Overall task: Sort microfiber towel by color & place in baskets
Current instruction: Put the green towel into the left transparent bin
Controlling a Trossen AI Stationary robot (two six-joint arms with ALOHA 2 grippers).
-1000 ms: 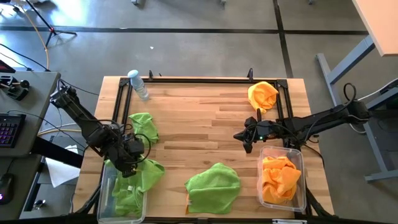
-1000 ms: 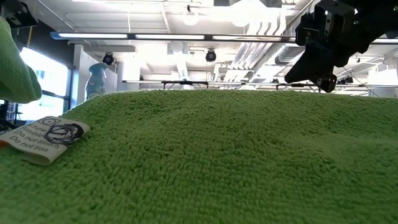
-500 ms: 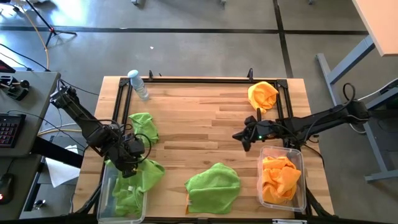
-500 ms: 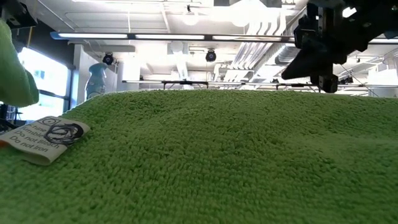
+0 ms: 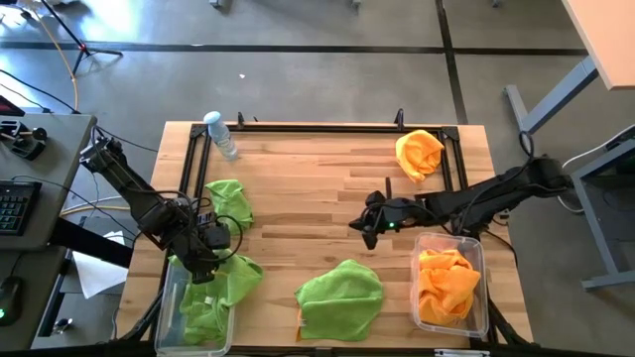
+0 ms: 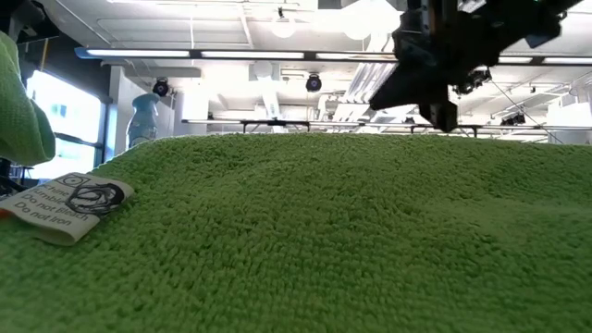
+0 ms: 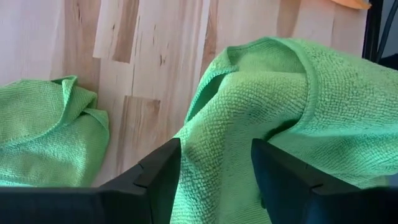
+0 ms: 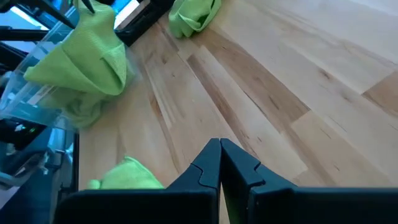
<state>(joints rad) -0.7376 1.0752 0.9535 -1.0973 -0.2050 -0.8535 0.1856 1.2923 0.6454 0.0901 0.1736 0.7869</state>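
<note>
My left gripper (image 5: 205, 266) hangs open over the left basket (image 5: 167, 309), above a lime green towel (image 5: 226, 288) that is draped over the basket's rim and partly inside. In the left wrist view its fingers (image 7: 158, 177) stand on either side of that towel (image 7: 292, 106). My right gripper (image 5: 363, 228) is shut and holds nothing, above bare wood mid-table. More green towels lie at the left (image 5: 230, 201) and near the front edge (image 5: 342, 295). An orange towel (image 5: 419, 152) lies at the far right. The right basket (image 5: 483, 260) holds orange towels (image 5: 446, 283). My left gripper points steeply down, its open fingers on either side of a raised fold (image 7: 214, 186) of the green towel. Whether the fingers touch the cloth, I cannot tell. The towel rests on the basket's rim and spills onto the table.
A clear water bottle (image 5: 220, 134) stands at the far left corner. A black frame (image 5: 317, 126) runs along the table's far edge and sides. The front green towel with its white label (image 6: 65, 205) fills the low view. Bare wood (image 5: 317, 188) lies mid-table.
My right gripper, still shut, has moved toward the table's left edge over the bare wood, most of it in the last half second. The towels and baskets lie as before.
</note>
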